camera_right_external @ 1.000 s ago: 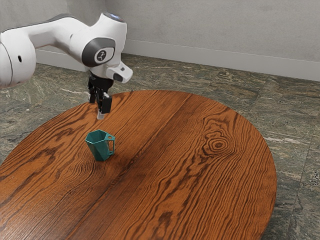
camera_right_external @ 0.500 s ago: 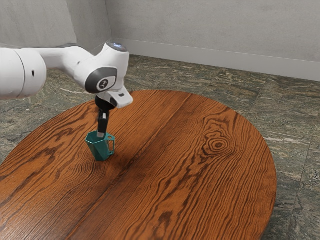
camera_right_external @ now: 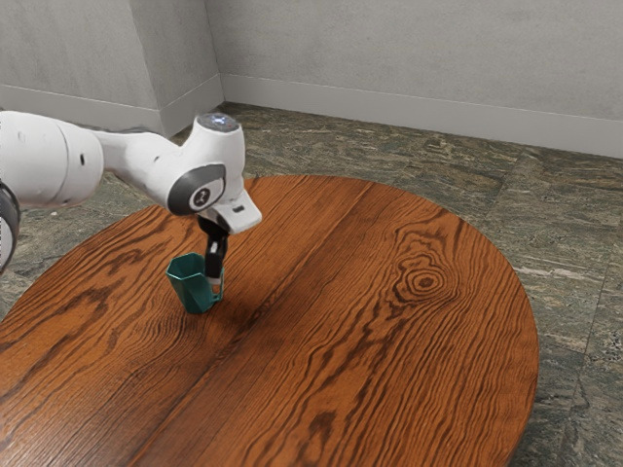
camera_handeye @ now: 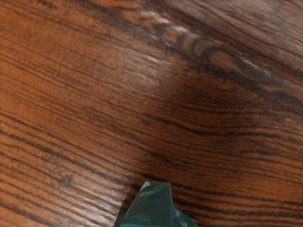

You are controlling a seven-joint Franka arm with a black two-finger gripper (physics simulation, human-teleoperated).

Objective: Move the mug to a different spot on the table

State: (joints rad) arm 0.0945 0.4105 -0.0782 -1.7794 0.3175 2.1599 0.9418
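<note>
The teal mug [camera_right_external: 192, 289] stands upright on the round wooden tabletop [camera_right_external: 389, 331], toward the exterior view's left and well in from the edge. The white arm [camera_right_external: 136, 165] reaches in from the left. The black gripper [camera_right_external: 214, 272] points down at the mug's handle side, its tip at the rim (whether it grips the wall or merely straddles it, I cannot tell). In the wrist view a teal edge of the mug [camera_handeye: 154, 208] lies just under the hand.

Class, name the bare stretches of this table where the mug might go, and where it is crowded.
Bare wood runs from the mug toward the exterior view's right to the table rim, and along the near edge. It is crowded only at the mug, under the gripper.
</note>
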